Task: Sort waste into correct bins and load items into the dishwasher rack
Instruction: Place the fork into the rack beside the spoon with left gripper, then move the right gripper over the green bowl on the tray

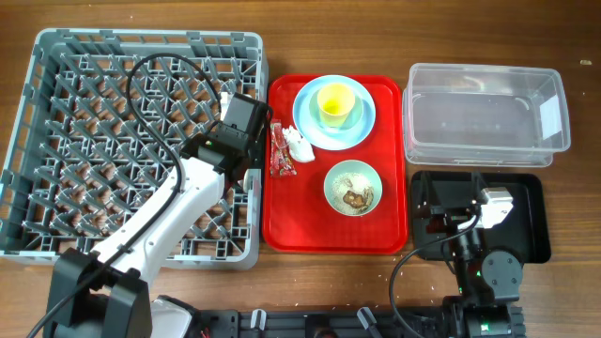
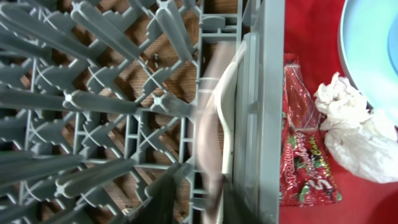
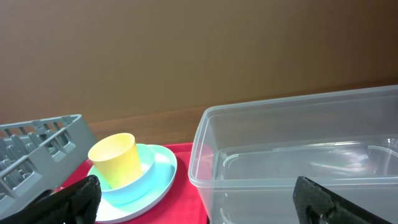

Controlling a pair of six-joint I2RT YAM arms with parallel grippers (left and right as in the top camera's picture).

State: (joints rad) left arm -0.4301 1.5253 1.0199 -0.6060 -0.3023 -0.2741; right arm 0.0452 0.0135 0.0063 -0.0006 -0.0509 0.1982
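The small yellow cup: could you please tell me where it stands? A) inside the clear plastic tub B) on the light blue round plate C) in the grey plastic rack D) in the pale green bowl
B: the small yellow cup sits tilted in a bowl on the light blue round plate.

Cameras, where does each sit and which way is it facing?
Overhead: above the table, straight down on rack, red tray, tub; left arm, right arm show.
Left wrist: over the rack's tray-side wall, looking down; its fingers at bottom.
Right wrist: low, facing level toward tub and cup; fingers in bottom corners.
Shared: wrapper in overhead and left wrist.
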